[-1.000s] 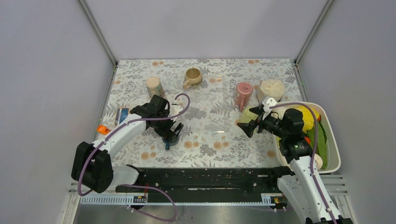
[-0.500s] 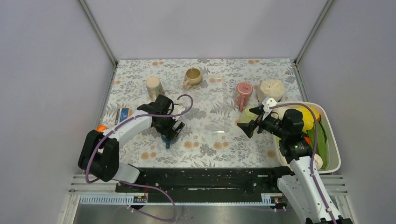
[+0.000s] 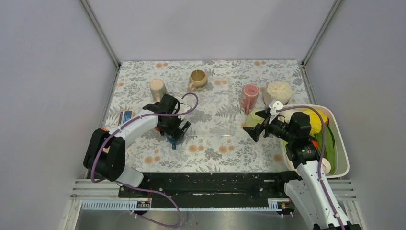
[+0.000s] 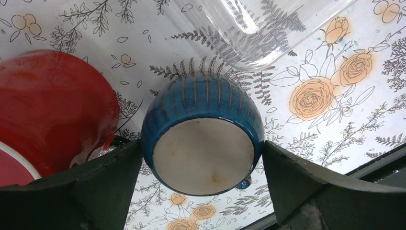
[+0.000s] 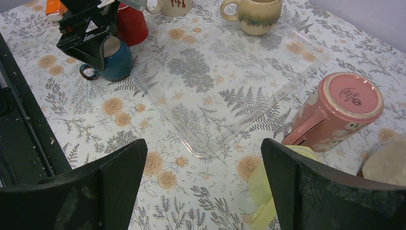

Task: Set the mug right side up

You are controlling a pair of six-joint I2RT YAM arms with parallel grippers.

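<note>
Plainly, the blue mug [image 4: 206, 158] stands bottom-up at the near left of the counter [image 5: 119, 124]. The left pincer [image 4: 202, 143] straddles it, still wide open, likely so the wrist can roll it over. That wrist's camera shows the pale base and both fingers; the right wrist's camera best shows the handle [image 5: 87, 72], pointing near-left. A red mug [image 4: 52, 110] sits just beside it, farther back. The right pincer [image 5: 202, 143] hangs wide and empty by the clear tray [image 5: 225, 81], probably keeping clear.
</note>
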